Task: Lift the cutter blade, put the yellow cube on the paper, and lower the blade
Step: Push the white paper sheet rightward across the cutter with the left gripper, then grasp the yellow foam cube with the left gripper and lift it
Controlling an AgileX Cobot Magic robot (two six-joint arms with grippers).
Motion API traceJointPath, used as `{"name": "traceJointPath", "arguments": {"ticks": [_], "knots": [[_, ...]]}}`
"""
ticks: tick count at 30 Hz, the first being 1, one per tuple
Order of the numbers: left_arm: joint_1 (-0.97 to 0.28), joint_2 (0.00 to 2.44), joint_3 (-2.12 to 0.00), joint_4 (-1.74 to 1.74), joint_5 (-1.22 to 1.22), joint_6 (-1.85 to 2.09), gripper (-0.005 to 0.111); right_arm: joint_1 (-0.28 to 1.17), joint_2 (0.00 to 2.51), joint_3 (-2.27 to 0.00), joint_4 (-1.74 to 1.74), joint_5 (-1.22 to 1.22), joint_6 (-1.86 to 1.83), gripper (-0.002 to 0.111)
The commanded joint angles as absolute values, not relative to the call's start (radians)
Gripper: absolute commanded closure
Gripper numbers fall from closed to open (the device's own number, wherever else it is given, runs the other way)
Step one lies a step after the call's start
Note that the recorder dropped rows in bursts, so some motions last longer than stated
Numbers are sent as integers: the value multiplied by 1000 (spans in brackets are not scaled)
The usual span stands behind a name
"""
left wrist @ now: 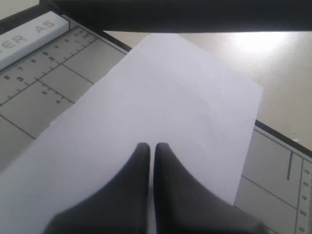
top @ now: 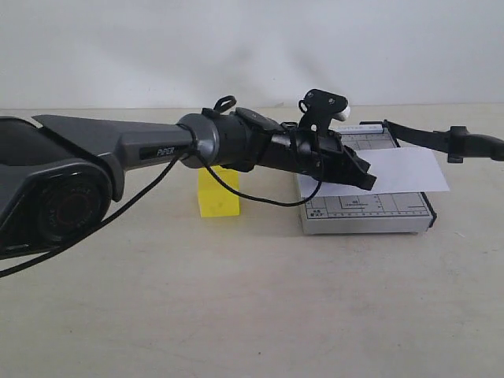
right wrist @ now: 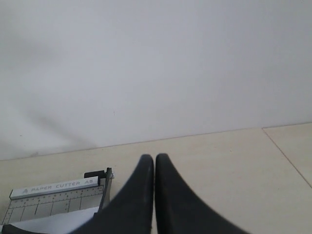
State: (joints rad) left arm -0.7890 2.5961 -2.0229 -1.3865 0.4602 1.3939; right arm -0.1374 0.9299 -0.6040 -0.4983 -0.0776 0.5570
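The yellow cube (top: 218, 194) stands on the table left of the grey cutter base (top: 370, 214), partly behind my left arm. The paper (top: 403, 170) lies across the base and overhangs its right side. The cutter blade (top: 417, 134) is raised, slanting from its hinge at the back to the right edge. My left gripper (top: 367, 178) hovers over the paper (left wrist: 161, 97), shut and holding nothing (left wrist: 152, 145). The right gripper (right wrist: 154, 157) is shut with nothing between its fingers. The blade (right wrist: 103, 192) runs down behind one finger; I cannot tell if they touch.
The beige table (top: 236, 299) reaches back to a white wall. My left arm (top: 118, 150) crosses the scene from the left at cube height, with a loose black cable (top: 236, 189) hanging below it. A white label bar (right wrist: 53, 187) lines the base's far edge.
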Motion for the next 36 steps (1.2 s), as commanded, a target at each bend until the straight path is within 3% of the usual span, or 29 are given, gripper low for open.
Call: {"name": "traceJointPath", "arguments": {"ticks": [1,19,26,32,36], "knots": [[-795,2615,-2025,-1364,461,1384,102,-141,917,-610,-506,-81,552,107],[-785,2343,-1972,-1448,221,1387,102,-141,917,-605,-506,-33,554,107],[-787,2069,-1541,-1466,-252,1367,102,-141,919,-605,-506,-17,540,107],[-787,1700,-1053,-1106,-366,900,102,-141,919,-605,-506,-15,540,107],[-787,1560,-884,-1078,-441,770,102,-141,919,-605,-506,-8,540,107]]}}
